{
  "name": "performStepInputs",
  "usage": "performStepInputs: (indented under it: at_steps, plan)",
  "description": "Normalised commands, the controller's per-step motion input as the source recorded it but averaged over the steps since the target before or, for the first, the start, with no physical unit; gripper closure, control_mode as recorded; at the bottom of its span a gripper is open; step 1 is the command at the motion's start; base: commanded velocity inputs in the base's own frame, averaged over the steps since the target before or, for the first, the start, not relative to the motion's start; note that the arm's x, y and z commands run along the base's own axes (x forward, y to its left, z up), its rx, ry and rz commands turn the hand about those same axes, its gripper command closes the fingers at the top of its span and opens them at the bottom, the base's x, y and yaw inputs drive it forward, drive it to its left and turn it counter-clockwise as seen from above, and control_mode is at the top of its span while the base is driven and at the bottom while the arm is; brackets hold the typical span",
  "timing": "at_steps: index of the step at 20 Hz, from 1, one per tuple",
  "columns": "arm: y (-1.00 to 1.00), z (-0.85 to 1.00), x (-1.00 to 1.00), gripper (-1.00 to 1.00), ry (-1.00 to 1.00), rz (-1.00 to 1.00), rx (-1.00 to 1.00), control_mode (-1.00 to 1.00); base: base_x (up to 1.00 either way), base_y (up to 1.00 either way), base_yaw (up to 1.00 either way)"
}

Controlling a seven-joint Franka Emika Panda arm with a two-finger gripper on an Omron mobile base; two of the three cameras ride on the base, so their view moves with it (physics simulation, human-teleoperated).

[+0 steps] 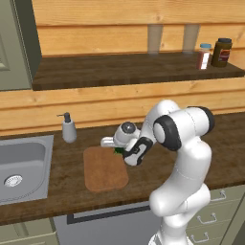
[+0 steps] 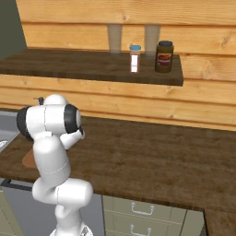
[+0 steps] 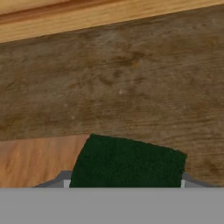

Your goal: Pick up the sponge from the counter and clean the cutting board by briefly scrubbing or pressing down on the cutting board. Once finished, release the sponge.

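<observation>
- Green, rough-topped sponge (image 3: 127,162) sits between my fingers in the hand view, long axis running across from one finger to the other; my jaws are closed on it, over the edge where cutting board (image 3: 39,162) meets dark wood-grain counter (image 3: 131,87).
- Left base view: my gripper (image 1: 117,150) is at the rounded reddish-brown board's far right corner, near a grey soap dispenser (image 1: 68,128) and steel sink (image 1: 24,167).
- Right base view: two jars (image 2: 163,56) stand on the dark shelf (image 2: 92,64), against pale plank walls.

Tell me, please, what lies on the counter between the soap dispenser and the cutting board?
Nothing: in the left base view, only bare counter separates the soap dispenser from the cutting board.
</observation>
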Motion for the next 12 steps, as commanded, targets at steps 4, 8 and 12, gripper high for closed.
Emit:
performStepInputs:
  at_steps: [4,8,12]
  plan:
    - [0.14,-0.32,-0.13,1.0,0.0,-0.28,-0.02,-1.0,0.0,0.0,0.0]
    - [-0.03,-0.04,-0.08,1.0,0.04,-0.46,0.02,-1.0,0.0,0.0,0.0]
    - [-0.28,0.03,-0.07,1.0,0.17,-0.51,0.18,-1.0,0.0,0.0,0.0]
